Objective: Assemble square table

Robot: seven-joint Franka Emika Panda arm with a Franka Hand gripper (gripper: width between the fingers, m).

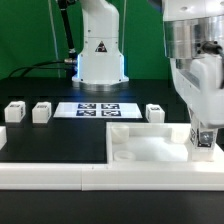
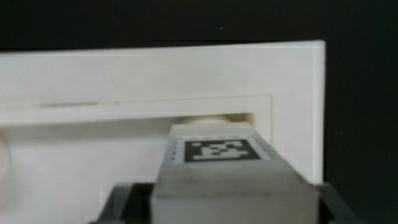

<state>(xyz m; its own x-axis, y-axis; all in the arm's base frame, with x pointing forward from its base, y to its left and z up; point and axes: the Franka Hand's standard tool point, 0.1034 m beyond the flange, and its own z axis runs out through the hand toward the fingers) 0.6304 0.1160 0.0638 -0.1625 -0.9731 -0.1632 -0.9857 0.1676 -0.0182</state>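
One large white plastic square slab (image 1: 150, 146) w/ a raised rim is shown lying flat, rim side up, on a black table (image 1: 50, 140), toward the exterior view's right.

Four small white stubby legs w/ b&w marker tags are counted. Three are loose, set in a row behind the slab. A first loose leg (image 1: 15, 111) and a second loose leg (image 1: 41, 112) are placed at the exterior view's left. A third loose leg (image 1: 154, 113) is placed on the other side of the one thin flat white marker board (image 1: 97, 110), on which four tags are printed. The fourth leg (image 1: 205, 136) is clamped between the fingers of the robot's two-finger gripper (image 1: 205, 144).

One long white L-shaped rail (image 1: 40, 172) is laid along the slab's near edge.

A shallow tray is formed by the slab's rim; two round recesses are seen in it near the corners at the exterior view's left. The fourth leg is held over the tray's corner at the exterior view's right; contact w/ the floor cannot be told.

In the wrist view the fourth leg (image 2: 222, 150) is framed by dark fingers (image 2: 134, 205), w/ the slab's rim (image 2: 107, 80) beyond.

The slab's edges are lined up w/ the rail. The held leg appears upright, long axis approx. vertical, one tag turned toward the exterior camera.
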